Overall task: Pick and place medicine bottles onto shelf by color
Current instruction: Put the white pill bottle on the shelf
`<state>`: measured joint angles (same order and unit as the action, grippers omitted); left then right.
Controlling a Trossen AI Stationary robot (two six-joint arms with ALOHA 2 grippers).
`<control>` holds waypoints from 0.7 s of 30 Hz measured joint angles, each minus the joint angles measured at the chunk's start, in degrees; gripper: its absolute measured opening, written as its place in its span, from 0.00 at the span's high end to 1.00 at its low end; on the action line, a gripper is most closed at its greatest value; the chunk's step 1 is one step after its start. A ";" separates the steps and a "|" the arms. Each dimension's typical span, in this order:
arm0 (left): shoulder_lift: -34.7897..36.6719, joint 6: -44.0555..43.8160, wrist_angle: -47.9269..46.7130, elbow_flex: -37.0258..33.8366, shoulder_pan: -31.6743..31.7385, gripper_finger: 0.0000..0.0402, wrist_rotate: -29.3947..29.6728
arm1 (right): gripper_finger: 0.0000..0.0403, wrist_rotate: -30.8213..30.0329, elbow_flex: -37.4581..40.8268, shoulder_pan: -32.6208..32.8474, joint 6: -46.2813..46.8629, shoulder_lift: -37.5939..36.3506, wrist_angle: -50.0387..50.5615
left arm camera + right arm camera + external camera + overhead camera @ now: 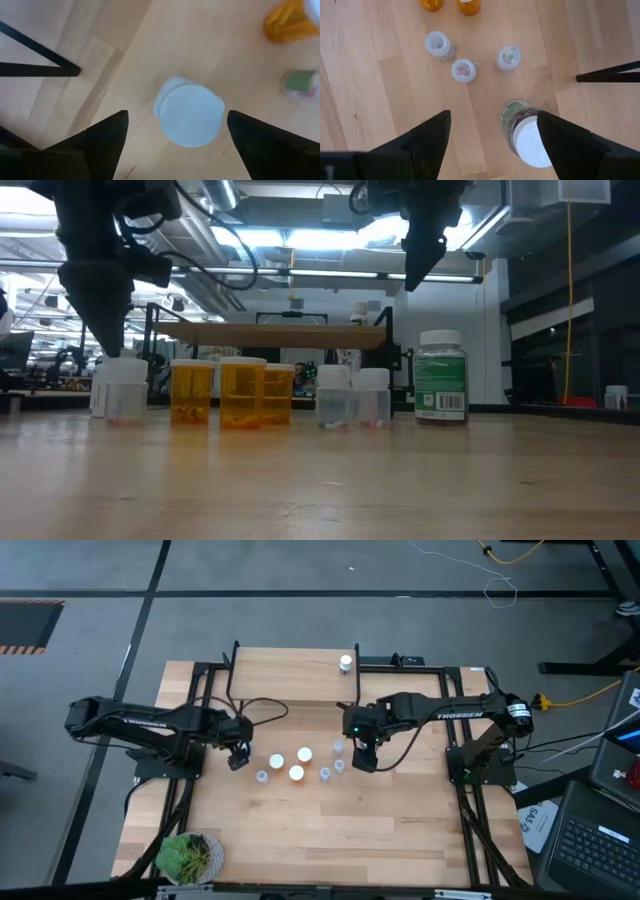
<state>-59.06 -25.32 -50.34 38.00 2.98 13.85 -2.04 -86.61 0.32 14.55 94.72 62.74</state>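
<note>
Left claw [172, 145] hovered wide above clear bottle [189, 114] on worktop [300, 830]. Right claw [492, 145] hung wide beside green bottle [526, 132]. Orange bottles [232, 392] stood mid-row. One bottle [345, 664] sat on shelf [290, 668].

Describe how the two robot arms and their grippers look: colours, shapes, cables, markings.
Both arms are black, built of jointed tube-like segments. The left arm and right arm each carry white lettering along one segment; black cables loop off them over the table. The right arm shows a small green light near its wrist. The left gripper and right gripper each end in two dark, wedge-shaped fingers.
</note>
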 joint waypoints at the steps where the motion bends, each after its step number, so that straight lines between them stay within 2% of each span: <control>1: -0.71 -0.02 0.05 0.00 0.00 0.16 0.02 | 0.26 0.00 0.00 0.00 -0.02 0.00 -0.04; 9: -4.46 -1.37 2.02 0.00 0.00 0.21 0.28 | 0.26 0.02 0.00 0.00 -0.02 0.00 -0.35; 21: -2.88 -2.80 3.43 0.04 -0.02 0.51 -0.58 | 0.26 0.04 0.00 0.00 -0.02 0.02 -0.41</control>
<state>-61.93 -28.12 -46.91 38.04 2.96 13.27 -2.00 -86.61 0.32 14.52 94.74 62.33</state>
